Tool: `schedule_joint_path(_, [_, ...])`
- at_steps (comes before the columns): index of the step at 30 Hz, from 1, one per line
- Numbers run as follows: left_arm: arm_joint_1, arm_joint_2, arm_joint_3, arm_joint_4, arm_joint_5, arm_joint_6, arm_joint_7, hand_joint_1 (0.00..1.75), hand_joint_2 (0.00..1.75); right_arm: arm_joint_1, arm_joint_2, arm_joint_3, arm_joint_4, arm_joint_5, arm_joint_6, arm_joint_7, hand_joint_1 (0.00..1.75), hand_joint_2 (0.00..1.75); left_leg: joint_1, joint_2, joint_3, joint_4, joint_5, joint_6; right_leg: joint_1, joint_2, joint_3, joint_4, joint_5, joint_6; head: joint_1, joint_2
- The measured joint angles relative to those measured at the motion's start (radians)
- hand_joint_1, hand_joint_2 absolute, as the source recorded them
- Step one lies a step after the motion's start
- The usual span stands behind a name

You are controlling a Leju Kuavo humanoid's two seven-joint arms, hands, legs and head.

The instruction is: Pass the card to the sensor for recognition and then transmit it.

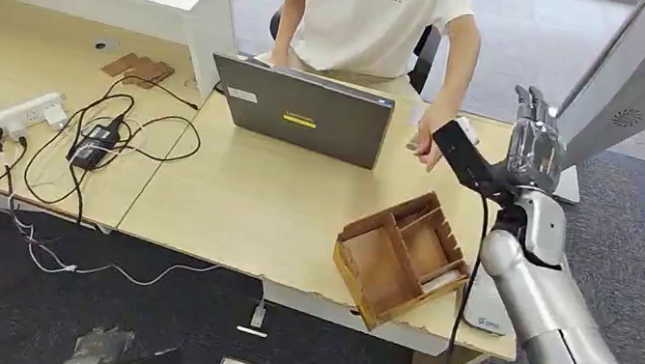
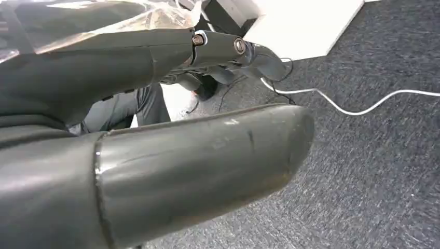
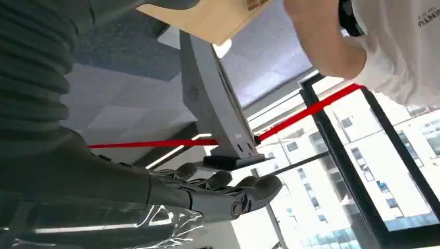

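The counter (image 1: 257, 201) fills the middle of the head view, and its crowded right end is where trouble would come from. The person (image 1: 366, 3) at the top centre has a hand (image 1: 430, 143) lying just left of the raised right robot hand (image 1: 534, 147), so a sideways swing on the way down could strike that hand or the back edge of the laptop (image 1: 309, 121) at the centre. The wooden tray (image 1: 384, 260) at the lower centre-right sits close to the counter's near edge, so I judge that a clumsy reach into it could push it off. The white box (image 1: 486, 311) at the lower right, perhaps the sensor, is half hidden by the arm, which could make a pass over it go wide. The right robot hand points upward with its fingers loosely apart and holds nothing. The left robot hand (image 2: 155, 155) hangs over the carpet, thumb away from the fingers, also holding nothing. The card (image 1: 443, 279) is, as far as I can tell, the thin pale strip in the tray's narrow slot at the lower right of centre. It lies low between the wooden walls with little edge showing, too small to read, and fingers may slip off it or lift the tray along with it
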Motion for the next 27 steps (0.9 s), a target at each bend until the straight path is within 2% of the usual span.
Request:
schedule_joint_path(5, [0.019, 0.008, 0.000, 0.000, 0.025, 0.021, -0.001, 0.00, 0.00, 0.039, -0.073, -0.041, -0.114, 0.042, -0.033, 0.052, 0.00, 1.75, 0.000, 0.000, 0.000, 0.000, 0.000, 0.000, 0.000, 0.000, 0.000, -0.001, 0.000, 0.000, 0.000, 0.000])
schedule_joint_path(10, [0.050, 0.023, 0.002, 0.001, 0.055, 0.053, -0.001, 0.00, 0.00, 0.105, -0.182, -0.115, -0.242, 0.091, -0.075, 0.107, 0.00, 1.75, 0.000, 0.000, 0.000, 0.000, 0.000, 0.000, 0.000, 0.000, 0.000, -0.001, 0.000, 0.000, 0.000, 0.000])
schedule_joint_path(14, [0.080, 0.034, 0.005, 0.002, 0.086, 0.086, -0.003, 0.00, 0.00, 0.178, -0.267, -0.197, -0.319, 0.093, -0.148, 0.148, 0.00, 1.75, 0.000, 0.000, 0.000, 0.000, -0.001, 0.001, 0.000, 0.000, 0.000, -0.002, 0.000, 0.000, 0.000, 0.000])
schedule_joint_path(18, [0.116, 0.043, 0.016, 0.002, 0.127, 0.126, -0.007, 0.00, 0.00, 0.278, -0.348, -0.300, -0.374, 0.028, -0.213, 0.174, 0.00, 1.75, 0.000, 0.000, 0.000, 0.000, -0.001, 0.001, 0.000, 0.000, 0.000, -0.002, 0.000, 0.000, 0.000, 0.000])
schedule_joint_path(22, [0.146, 0.048, 0.027, 0.005, 0.159, 0.160, -0.017, 0.00, 0.00, 0.392, -0.396, -0.436, -0.416, 0.006, -0.218, 0.146, 0.00, 1.75, 0.000, 0.000, 0.000, 0.000, -0.001, 0.001, 0.000, 0.000, 0.000, -0.002, 0.000, 0.000, 0.000, 0.000])
schedule_joint_path(24, [0.157, 0.048, 0.034, 0.005, 0.171, 0.171, -0.019, 0.00, 0.00, 0.442, -0.404, -0.519, -0.426, 0.005, -0.219, 0.124, 0.00, 1.75, 0.000, 0.000, 0.000, 0.000, -0.001, 0.001, -0.001, 0.000, 0.000, -0.002, 0.000, 0.000, 0.000, 0.000])
schedule_joint_path(27, [0.176, 0.048, 0.042, 0.007, 0.193, 0.192, -0.026, 0.00, 0.00, 0.514, -0.405, -0.654, -0.426, -0.033, -0.219, 0.057, 0.00, 1.75, 0.000, 0.000, 0.000, 0.000, -0.001, 0.001, -0.001, 0.000, 0.001, -0.002, 0.000, 0.000, 0.000, 0.000])
